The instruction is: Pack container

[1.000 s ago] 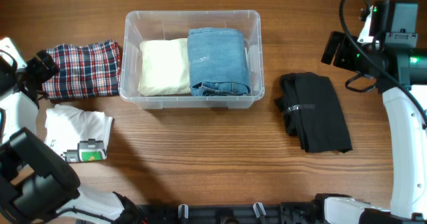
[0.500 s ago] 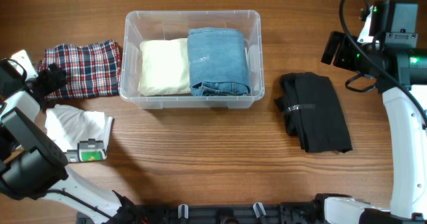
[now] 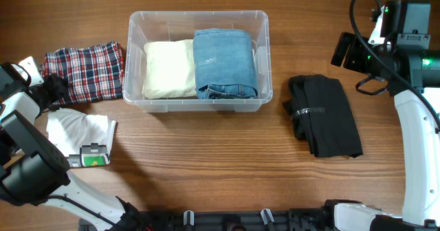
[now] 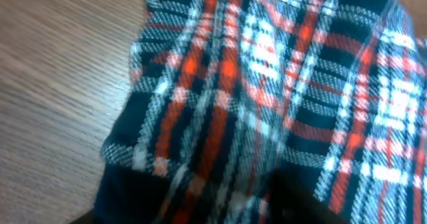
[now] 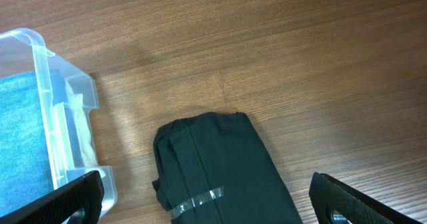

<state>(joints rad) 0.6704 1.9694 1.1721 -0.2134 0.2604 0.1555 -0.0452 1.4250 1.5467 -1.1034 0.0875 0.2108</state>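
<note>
The container [image 3: 199, 13] sits at the far middle of the table [image 3: 206, 169]. It already holds 2 folded pieces side by side, a cream cloth [image 3: 168, 69] on its left and jeans [image 3: 225, 62] on its right.

The step in hand looks like the pickup of the plaid shirt [image 3: 86, 69], which lies just left of the container. The left gripper [image 3: 56, 90] is at the shirt's near-left corner. Its wrist camera is filled with plaid cloth, and its fingers are closing on the fabric.

The right gripper [image 5: 207, 177] hovers above the black garment [image 5: 220, 171], its fingers spread wide and holding nothing. A white shirt [image 3: 79, 129] lies nearer on the left.

The next move probably calls for a firm pinch through all the shirt's layers, then a lift high enough to clear the container's rim.
</note>
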